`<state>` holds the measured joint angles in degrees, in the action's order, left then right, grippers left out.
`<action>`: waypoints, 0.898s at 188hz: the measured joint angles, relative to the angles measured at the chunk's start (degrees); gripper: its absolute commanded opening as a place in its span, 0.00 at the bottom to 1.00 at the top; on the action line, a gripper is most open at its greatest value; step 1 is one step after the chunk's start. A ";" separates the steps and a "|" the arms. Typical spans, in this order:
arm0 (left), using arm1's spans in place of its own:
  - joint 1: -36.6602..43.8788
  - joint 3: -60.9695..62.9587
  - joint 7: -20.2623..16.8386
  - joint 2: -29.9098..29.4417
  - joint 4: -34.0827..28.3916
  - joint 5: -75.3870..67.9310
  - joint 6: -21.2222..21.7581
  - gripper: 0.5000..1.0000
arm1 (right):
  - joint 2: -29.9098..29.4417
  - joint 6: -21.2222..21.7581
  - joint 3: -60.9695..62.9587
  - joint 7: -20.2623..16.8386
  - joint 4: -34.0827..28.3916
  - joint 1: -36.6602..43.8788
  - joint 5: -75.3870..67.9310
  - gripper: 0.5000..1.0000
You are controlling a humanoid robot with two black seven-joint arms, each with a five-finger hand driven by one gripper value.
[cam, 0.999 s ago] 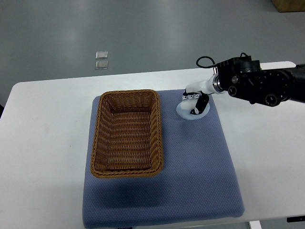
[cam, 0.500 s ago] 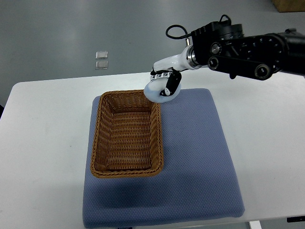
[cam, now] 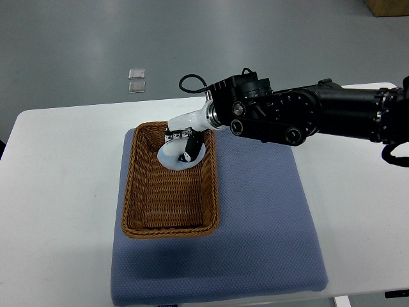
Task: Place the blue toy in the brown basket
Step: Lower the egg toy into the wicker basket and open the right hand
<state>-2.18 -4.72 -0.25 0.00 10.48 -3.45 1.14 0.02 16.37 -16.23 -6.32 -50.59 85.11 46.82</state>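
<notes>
The right hand [cam: 182,148] reaches in from the right edge on a long black arm [cam: 307,116] and hangs over the far end of the brown wicker basket [cam: 142,214], inside its rim as seen from above. Its fingers [cam: 189,151] are curled around a pale, rounded toy [cam: 171,157], which looks almost white with only a faint blue tint under this light, so its colour is hard to call. The toy sits in the hand's grip above the upper part of the basket's woven floor; whether it touches the floor cannot be told from this steep angle. The basket is rectangular, stands upright, and rests on the left half of a blue-grey padded mat [cam: 268,224] spread over the white bench [cam: 57,192]. The right half of the mat is bare. A black cable [cam: 190,80] loops up from the wrist end of the arm. Beyond the far edge of the bench, on the grey floor [cam: 192,38], lie two small clear square pieces [cam: 136,80], one just beside the other. A brown corner of some box [cam: 386,6] shows at the top right.
</notes>
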 measured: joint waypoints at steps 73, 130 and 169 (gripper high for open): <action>-0.02 0.00 0.00 0.00 -0.18 0.02 0.00 1.00 | -0.02 -2.19 0.54 0.24 1.12 -4.29 -1.27 0.21; -0.01 -0.03 0.00 0.00 -0.26 0.02 0.00 1.00 | -0.02 -4.49 1.19 0.34 1.35 -6.10 -4.72 0.27; -0.01 -0.07 0.00 0.00 -0.32 0.02 0.00 1.00 | -0.02 -5.03 1.34 0.56 1.92 -7.70 -4.81 0.44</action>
<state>-2.18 -4.78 -0.26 0.00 10.16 -3.43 1.14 0.00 11.33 -14.89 -5.76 -48.67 77.40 42.01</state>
